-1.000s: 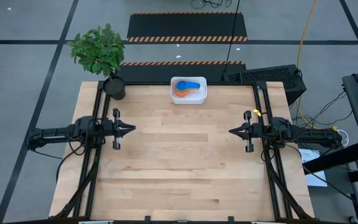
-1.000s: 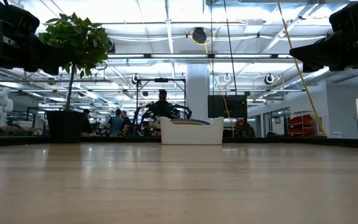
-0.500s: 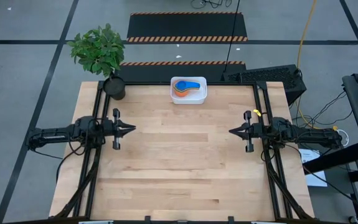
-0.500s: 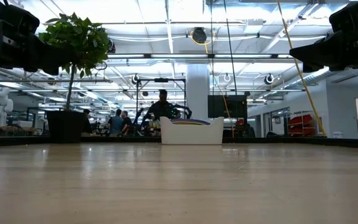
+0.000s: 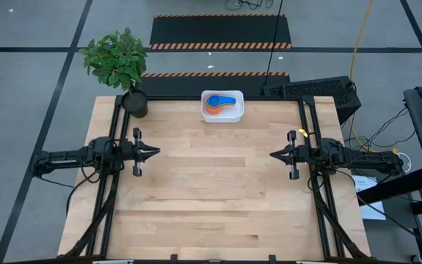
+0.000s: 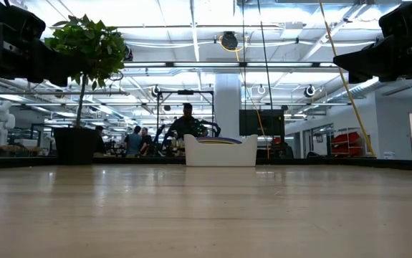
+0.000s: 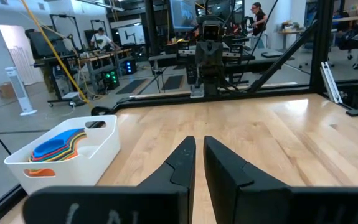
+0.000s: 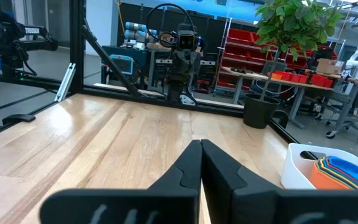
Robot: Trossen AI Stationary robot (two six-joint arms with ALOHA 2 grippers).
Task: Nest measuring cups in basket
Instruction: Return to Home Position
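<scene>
Cups: nested measuring cups (image 5: 220,102), blue one on top, sit inside the white basket (image 5: 238,114) at 12 o'clock on the table (image 5: 211,198) | left gripper (image 5: 156,152) at 9 o'clock, fingers together | right gripper (image 5: 272,155) at 3 o'clock, fingers together | potted plant (image 5: 133,103) at 11 o'clock

Grey floor (image 5: 27,29) bore a hazard-striped black mat (image 5: 221,33); ceiling lights (image 6: 170,11) shone over a white column (image 6: 227,100) and red shelves (image 8: 236,53).

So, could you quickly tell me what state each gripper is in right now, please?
Left gripper: fingers shut, holding nothing.
Right gripper: fingers shut, holding nothing.
</scene>
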